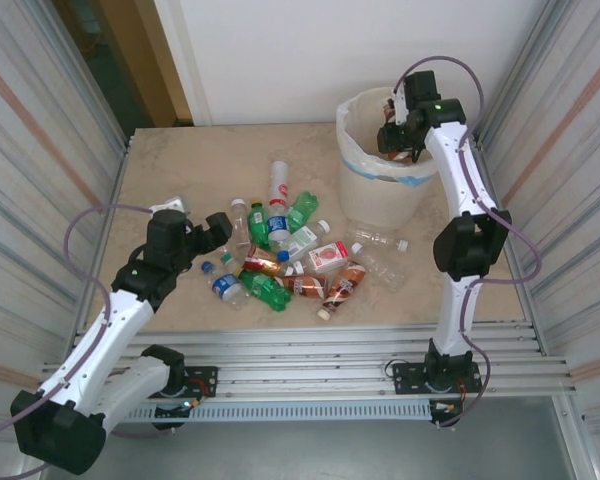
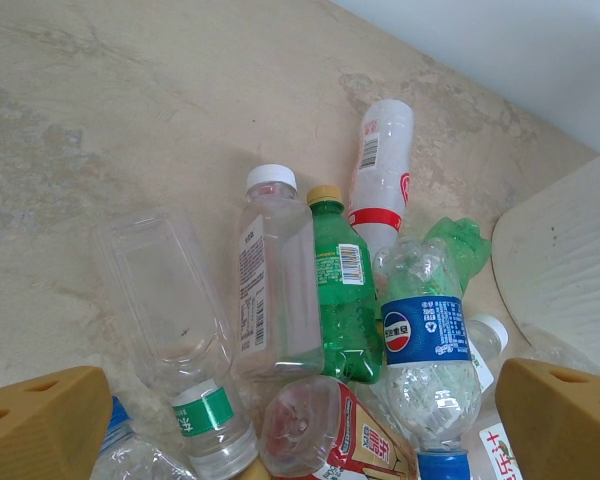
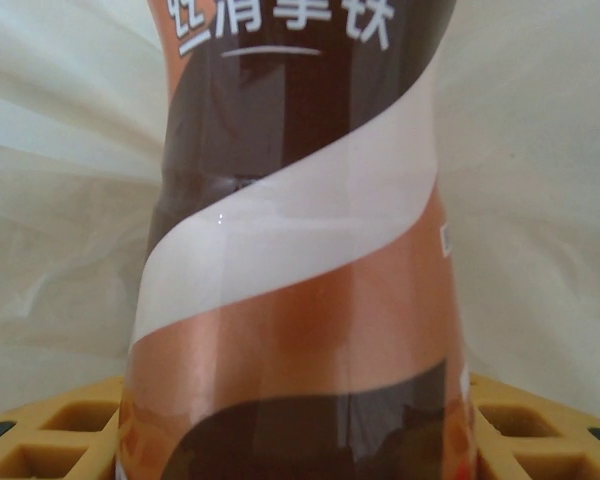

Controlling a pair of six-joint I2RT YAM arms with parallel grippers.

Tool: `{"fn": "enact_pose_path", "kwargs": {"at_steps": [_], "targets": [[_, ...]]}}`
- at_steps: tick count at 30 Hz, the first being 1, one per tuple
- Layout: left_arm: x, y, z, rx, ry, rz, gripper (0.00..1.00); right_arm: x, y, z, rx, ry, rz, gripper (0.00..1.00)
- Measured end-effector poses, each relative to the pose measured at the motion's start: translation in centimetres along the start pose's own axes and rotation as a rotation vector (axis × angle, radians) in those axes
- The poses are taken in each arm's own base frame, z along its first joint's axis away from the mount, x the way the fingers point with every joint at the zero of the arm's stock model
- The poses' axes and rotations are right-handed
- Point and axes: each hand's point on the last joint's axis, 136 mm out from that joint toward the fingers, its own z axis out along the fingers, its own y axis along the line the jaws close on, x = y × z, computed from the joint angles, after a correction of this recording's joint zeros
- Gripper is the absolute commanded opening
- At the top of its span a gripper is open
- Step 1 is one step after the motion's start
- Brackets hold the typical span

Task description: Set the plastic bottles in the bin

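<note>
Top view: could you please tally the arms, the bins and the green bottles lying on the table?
arms: 2
bin: 1
green bottles: 3
total: 6

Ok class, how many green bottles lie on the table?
3: a crumpled green bottle on the pile's far side, a yellow-capped green bottle just left of it, and a third green bottle at the pile's near edge. More may lie hidden underneath.
</note>
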Motion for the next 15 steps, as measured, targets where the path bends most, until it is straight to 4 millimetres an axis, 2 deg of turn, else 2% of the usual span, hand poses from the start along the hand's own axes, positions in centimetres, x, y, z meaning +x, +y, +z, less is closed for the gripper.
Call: {"fn": "enact_pose_path", "kwargs": {"at_steps": [7, 10, 15], "targets": [[0.0, 0.0, 0.0, 0.000, 0.000, 0.000, 0.99, 0.9, -0.1, 2.1, 0.004, 0.045, -0.011, 0.54], [0.0, 0.1, 0.0, -0.003, -0.001, 0.000, 0.99, 1.4, -0.3, 3.1, 0.018, 0.066, -0.011, 0.59], [0.0, 0.2, -0.1, -0.010, -0.001, 0.000, 0.99, 1.8, -0.6, 4.2, 0.032, 0.086, -0.014, 0.73]]}}
